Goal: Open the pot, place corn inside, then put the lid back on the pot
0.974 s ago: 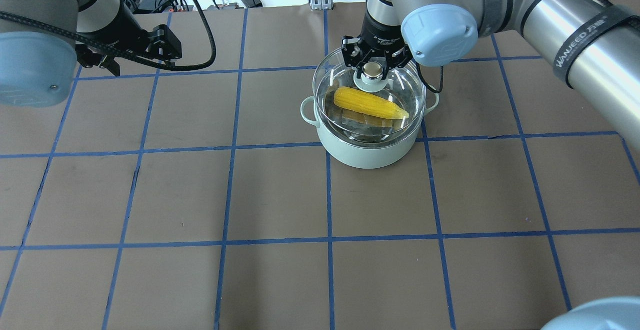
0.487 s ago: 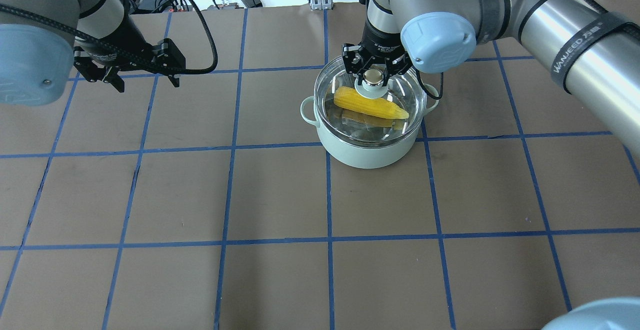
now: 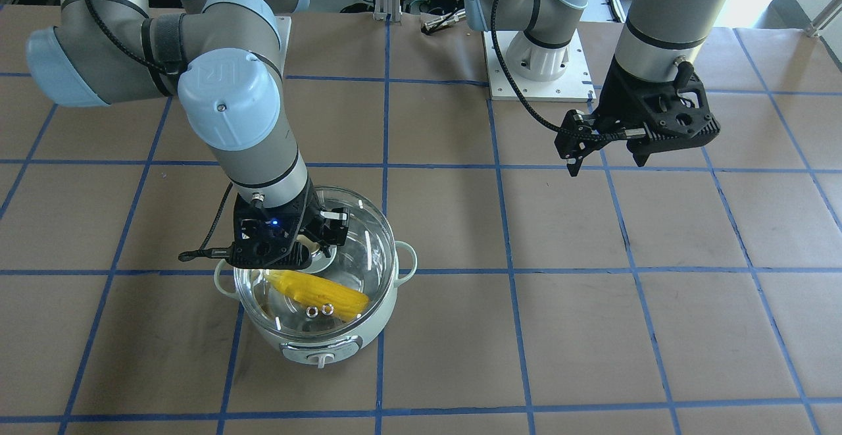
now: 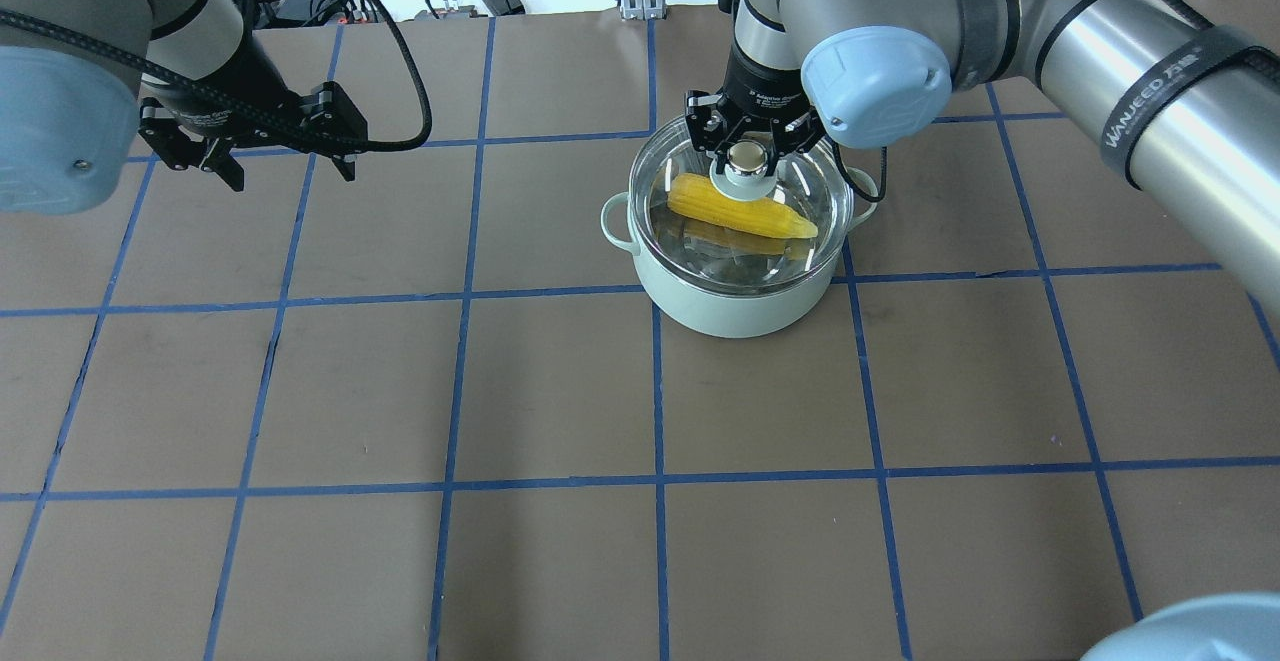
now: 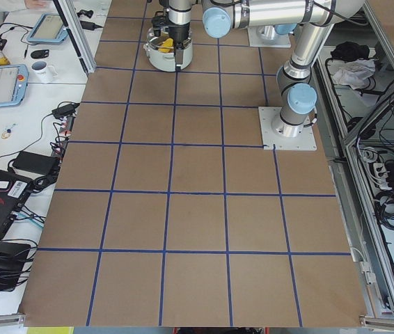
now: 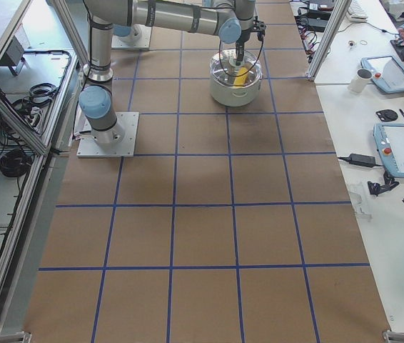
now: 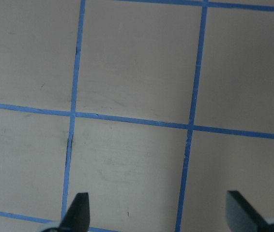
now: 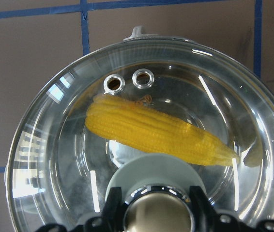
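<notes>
Within that last second you lowered the clear glass domed lid (image 4: 805,179) onto the pale mint-green round pot (image 4: 735,309), yellow toy corn cob (image 4: 740,207) inside; right gripper (image 4: 747,153) clamped its knob (image 8: 157,213); left gripper (image 7: 159,212) held its jaws apart; only release remained.

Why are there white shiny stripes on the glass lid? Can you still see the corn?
That is glare: in the right wrist-mounted view, the lid shows white streaks and a bright window-like patch on its left, yet the corn stays clear through the glass; in the exterior front-facing view, the same lid carries only short bright glints.
</notes>
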Motion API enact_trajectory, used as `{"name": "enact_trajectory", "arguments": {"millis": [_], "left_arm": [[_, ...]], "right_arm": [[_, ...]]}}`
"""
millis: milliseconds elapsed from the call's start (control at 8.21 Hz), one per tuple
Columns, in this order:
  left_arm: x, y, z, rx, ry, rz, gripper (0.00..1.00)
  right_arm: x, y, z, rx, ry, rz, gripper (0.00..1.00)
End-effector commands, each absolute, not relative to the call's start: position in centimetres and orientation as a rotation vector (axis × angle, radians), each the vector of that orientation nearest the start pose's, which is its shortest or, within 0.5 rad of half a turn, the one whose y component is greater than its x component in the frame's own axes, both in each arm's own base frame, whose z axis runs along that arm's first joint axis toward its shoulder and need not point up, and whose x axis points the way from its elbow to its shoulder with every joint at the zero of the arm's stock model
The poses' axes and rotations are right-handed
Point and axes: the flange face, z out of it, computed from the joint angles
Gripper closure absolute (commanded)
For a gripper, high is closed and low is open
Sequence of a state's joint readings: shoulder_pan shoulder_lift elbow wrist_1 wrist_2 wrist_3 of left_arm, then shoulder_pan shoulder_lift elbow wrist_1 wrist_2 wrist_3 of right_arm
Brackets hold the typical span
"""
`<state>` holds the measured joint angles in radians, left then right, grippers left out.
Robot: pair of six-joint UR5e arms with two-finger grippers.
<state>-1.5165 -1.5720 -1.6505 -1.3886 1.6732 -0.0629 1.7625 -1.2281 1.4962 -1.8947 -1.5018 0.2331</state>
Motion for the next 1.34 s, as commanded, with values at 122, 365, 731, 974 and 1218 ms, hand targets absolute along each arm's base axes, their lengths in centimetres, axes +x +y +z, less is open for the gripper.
{"name": "enact_trajectory", "arguments": {"millis": [122,365,731,974,1218], "left_arm": [[-9.7,-50.3,46.5,-0.18,3.036,-0.111,0.0],[-9.8,-49.6,47.6,-0.138,3.033,-0.143,0.0],[-10.0,-49.5,47.6,-0.13,3.035,-0.139,0.0],[-10.3,-49.4,47.5,-0.123,3.039,-0.137,0.0],[-10.6,-49.5,47.2,-0.12,3.07,-0.132,0.0]], "right_arm": [[25.7,-58.5,36.2,0.068,3.061,-0.048,0.99],[25.7,-58.5,35.9,0.073,3.063,-0.037,0.97],[25.6,-58.4,35.3,0.062,3.065,-0.028,0.91],[25.6,-58.7,35.0,0.054,3.07,-0.044,0.7],[25.6,-59.0,35.4,0.055,3.065,-0.093,0.64]]}}
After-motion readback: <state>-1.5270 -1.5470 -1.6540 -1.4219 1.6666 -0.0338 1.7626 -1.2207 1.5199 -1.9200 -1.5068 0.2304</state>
